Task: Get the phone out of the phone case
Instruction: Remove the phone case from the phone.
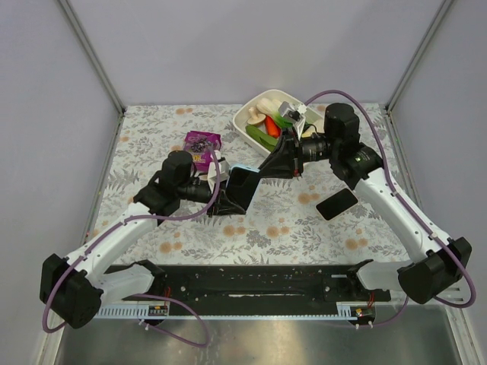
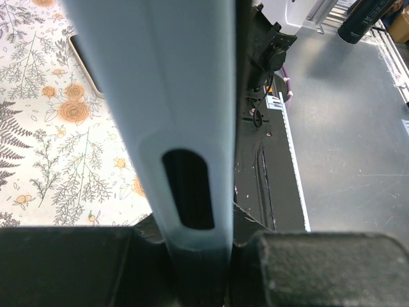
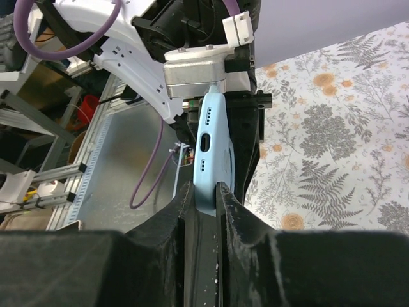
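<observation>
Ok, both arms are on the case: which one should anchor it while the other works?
Left, I'd say: the phone case sits deep in the left gripper, fingers closed on it, which makes a steady anchor. The right gripper holds the opposite end and could pull.

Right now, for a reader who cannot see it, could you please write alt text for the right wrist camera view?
The right gripper pinches the near end of a light blue phone case held on edge, its port cut-outs facing the camera. The left gripper clamps the far end. A floral tablecloth lies to the right.
</observation>
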Robot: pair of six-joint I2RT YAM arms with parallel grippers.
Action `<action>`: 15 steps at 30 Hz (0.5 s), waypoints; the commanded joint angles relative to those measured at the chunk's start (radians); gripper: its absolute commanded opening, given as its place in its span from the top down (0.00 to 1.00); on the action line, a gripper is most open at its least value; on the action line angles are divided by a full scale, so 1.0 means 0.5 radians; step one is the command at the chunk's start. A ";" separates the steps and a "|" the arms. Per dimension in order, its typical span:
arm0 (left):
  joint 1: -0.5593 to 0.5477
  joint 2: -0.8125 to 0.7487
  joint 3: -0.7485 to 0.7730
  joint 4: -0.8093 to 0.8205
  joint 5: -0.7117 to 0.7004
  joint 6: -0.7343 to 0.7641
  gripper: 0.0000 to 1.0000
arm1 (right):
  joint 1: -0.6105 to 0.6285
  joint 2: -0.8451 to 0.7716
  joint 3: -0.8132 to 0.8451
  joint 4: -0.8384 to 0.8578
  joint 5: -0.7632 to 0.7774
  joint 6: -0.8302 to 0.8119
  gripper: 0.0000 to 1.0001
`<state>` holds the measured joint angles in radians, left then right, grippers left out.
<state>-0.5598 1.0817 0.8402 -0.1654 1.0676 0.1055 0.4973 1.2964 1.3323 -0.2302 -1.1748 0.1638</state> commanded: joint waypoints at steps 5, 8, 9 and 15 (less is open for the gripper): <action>-0.144 -0.025 0.243 -0.288 -0.082 0.558 1.00 | 0.018 0.110 -0.139 0.659 -0.282 0.582 1.00; -0.221 -0.040 0.286 -0.439 -0.229 0.752 1.00 | 0.018 0.183 -0.247 1.278 -0.378 1.070 1.00; -0.239 -0.043 0.286 -0.455 -0.260 0.795 1.00 | 0.018 0.208 -0.290 1.441 -0.393 1.205 1.00; -0.347 -0.092 0.341 -0.611 -0.469 1.010 1.00 | 0.021 0.312 -0.348 1.727 -0.427 1.439 1.00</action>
<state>-0.6353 1.0519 0.9337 -0.4839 0.8906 0.4026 0.4755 1.4055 1.1652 0.4179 -1.4879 0.7052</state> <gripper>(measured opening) 0.191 0.240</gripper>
